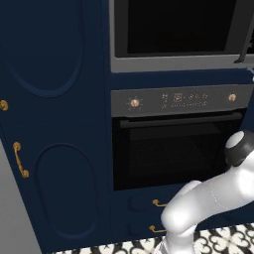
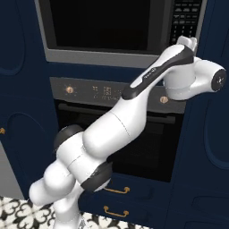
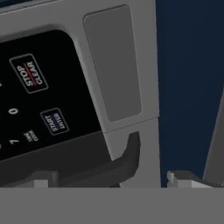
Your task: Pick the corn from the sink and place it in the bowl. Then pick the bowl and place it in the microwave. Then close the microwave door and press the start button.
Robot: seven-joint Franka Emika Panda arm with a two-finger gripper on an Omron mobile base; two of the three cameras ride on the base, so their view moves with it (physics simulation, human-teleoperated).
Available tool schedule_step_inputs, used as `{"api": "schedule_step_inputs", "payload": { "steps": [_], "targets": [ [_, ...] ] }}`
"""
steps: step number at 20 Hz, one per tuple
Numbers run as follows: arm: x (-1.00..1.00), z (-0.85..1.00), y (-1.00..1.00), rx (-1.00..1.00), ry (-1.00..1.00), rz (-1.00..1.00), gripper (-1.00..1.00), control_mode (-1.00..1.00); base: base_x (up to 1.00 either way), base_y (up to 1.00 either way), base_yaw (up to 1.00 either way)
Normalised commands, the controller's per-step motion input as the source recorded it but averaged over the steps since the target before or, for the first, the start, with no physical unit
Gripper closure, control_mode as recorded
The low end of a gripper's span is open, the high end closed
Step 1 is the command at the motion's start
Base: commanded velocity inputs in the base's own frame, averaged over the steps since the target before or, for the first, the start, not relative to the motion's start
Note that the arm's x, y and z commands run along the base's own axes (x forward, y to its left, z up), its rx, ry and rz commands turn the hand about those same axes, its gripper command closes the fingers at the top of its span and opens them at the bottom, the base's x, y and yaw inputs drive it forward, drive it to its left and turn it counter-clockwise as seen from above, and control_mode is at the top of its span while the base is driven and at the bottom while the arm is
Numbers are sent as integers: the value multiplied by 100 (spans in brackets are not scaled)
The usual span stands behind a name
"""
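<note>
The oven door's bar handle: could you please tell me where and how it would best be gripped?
Probably at the middle of the oven door handle, approached straight from the front, with the jaws closing from above and below. It is a slim horizontal bar spanning the door's top edge, just under the control strip.

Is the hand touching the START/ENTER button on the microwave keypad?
No. In the hand view the START/ENTER button sits above the hand and straight above its left fingertip, clear of it.
</note>
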Motion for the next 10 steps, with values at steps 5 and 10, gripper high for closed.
{"api": "schedule_step_inputs", "payload": {
  "steps": [5, 10],
  "targets": [
    [35, -10, 0, 0, 0, 5, -100, -100, 0, 0, 0],
    [42, 0, 0, 0, 0, 5, -100, -100, 0, 0, 0]
  ]
}}
